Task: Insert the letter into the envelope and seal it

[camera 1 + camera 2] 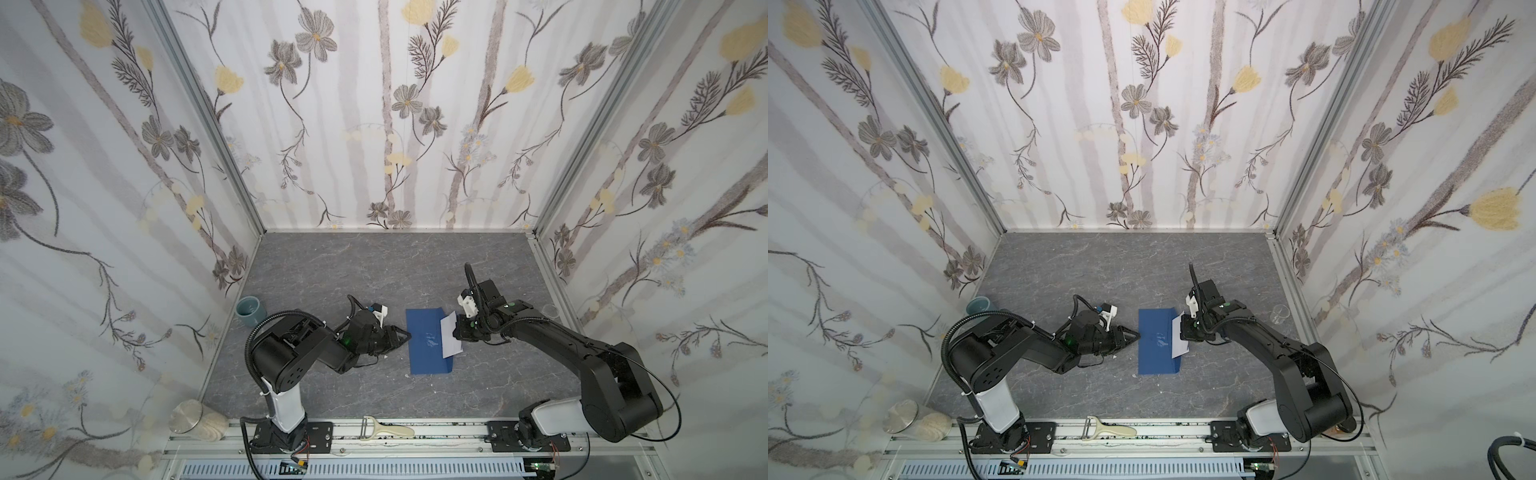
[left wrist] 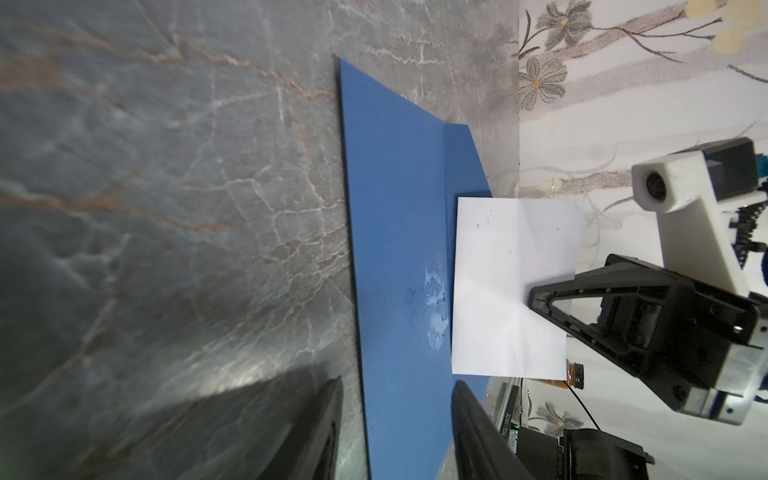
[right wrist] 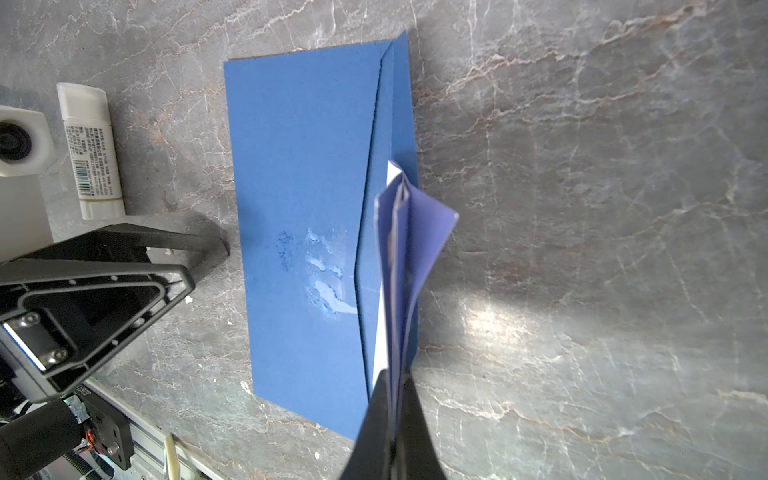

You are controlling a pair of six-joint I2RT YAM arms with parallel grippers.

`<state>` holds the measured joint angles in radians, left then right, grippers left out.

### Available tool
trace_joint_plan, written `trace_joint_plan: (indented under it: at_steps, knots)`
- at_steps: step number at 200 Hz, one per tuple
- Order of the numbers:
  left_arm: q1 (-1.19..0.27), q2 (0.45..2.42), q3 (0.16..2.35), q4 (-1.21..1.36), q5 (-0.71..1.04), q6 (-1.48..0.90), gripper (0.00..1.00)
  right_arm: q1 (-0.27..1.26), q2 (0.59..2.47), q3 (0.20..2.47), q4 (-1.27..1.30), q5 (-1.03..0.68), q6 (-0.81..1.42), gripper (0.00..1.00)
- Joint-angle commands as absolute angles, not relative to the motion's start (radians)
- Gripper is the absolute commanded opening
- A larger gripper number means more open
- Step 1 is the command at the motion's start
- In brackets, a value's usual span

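while the left tool (image 1: 401, 335) sits low with its jaws apart and nothing between them, right at the left edge of the envelope (image 1: 424, 353), that navy envelope lies flat in the middle of the surface (image 1: 374, 270), a pale smear at its centre. over its right side hangs the folded white letter (image 1: 451, 338), tilted up off the envelope, and the right tool (image 3: 392, 386) is clamped tight on its outer end.
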<state>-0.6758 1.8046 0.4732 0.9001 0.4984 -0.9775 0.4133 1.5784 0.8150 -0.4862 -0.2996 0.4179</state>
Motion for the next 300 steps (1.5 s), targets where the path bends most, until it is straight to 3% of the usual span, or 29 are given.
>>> trace_joint_plan:
  at_steps: [1,300]
  knots:
    - [-0.679,1.817,0.474,0.964,0.518,-0.999,0.45,0.415,1.588,0.831,-0.463,-0.282,0.406,0.0]
    - [-0.701,1.908,0.495,1.072,0.57,-1.078,0.42,0.476,1.767,0.871,-0.35,-0.305,0.429,0.0]
